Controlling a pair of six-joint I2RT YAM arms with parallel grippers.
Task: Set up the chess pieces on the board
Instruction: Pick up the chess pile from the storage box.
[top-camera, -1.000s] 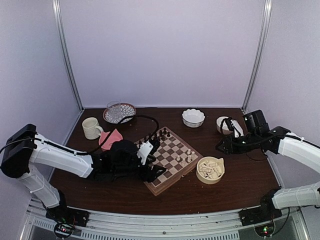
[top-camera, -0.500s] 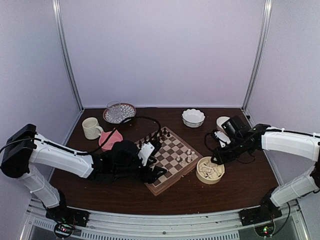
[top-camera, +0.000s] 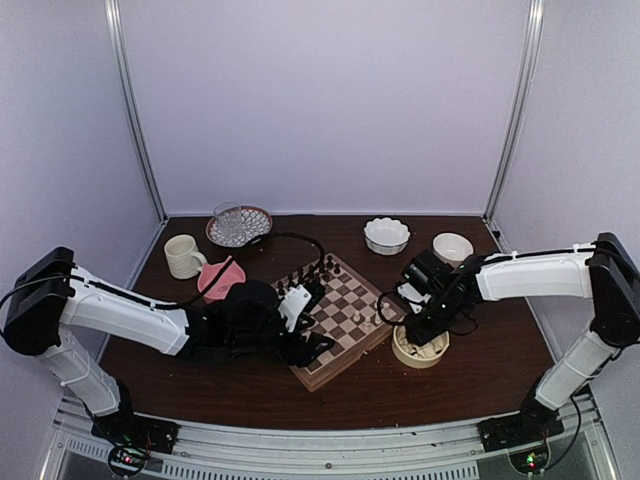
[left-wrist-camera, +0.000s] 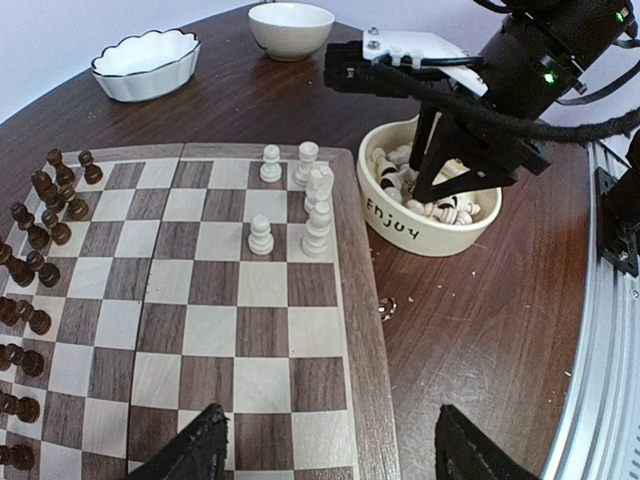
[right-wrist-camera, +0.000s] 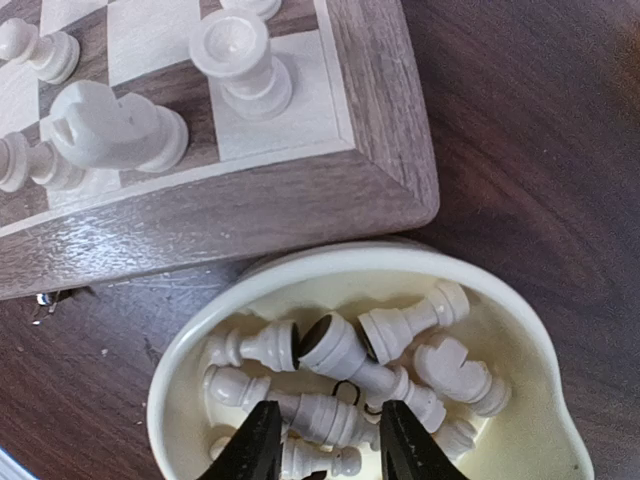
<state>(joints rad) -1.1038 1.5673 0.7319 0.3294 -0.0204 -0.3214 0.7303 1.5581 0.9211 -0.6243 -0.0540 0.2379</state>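
**Heaped pieces risk a double grab**

Cream chess pieces (right-wrist-camera: 340, 380) lie tangled in the bowl (right-wrist-camera: 330, 262), 4 o'clock from the board (top-camera: 345, 335) seen from above. Right gripper (right-wrist-camera: 325, 445) hovers over them part-open, empty; left gripper (left-wrist-camera: 330, 455) wide, empty. Closing here could pinch two at once

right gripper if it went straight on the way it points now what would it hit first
Most likely the chess pieces heaped in the cream bowl, directly ahead of the right gripper; the gap left is hard to judge.
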